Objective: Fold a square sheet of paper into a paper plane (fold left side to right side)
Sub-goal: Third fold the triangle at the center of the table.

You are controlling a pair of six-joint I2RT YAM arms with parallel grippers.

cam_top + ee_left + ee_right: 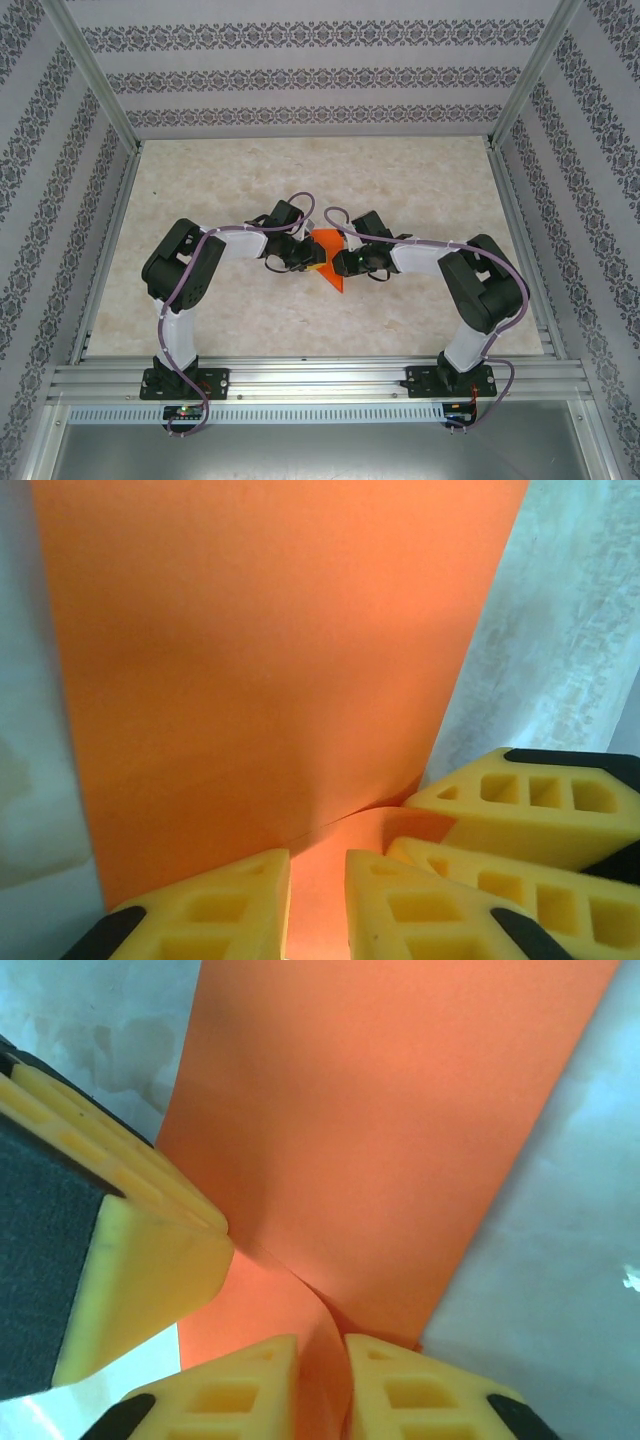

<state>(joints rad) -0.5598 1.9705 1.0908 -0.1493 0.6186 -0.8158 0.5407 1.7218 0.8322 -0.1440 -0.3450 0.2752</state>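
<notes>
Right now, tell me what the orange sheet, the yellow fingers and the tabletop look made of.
Orange sheet: thin matte paper; it curls softly at its near edge. Left fingers: likely moulded plastic or foam, matte yellow, with hollow cells and black backing. Tabletop: pale marble-patterned surface, possibly laminate; uncertain.

One orange sheet (334, 276); two hands (300, 258) (346, 263); two arms (185, 265) (480, 282).

Left arm (185, 270) and right arm (480, 285), elbows raised and bent outward, forearms reaching inward toward each other; left gripper (318, 870) pointing down, jaws narrowly parted; right gripper (322, 1350) likewise downward, jaws a slit apart; yellow fingertips (520, 800) of the two grippers just beside one another, set at an angle.
</notes>
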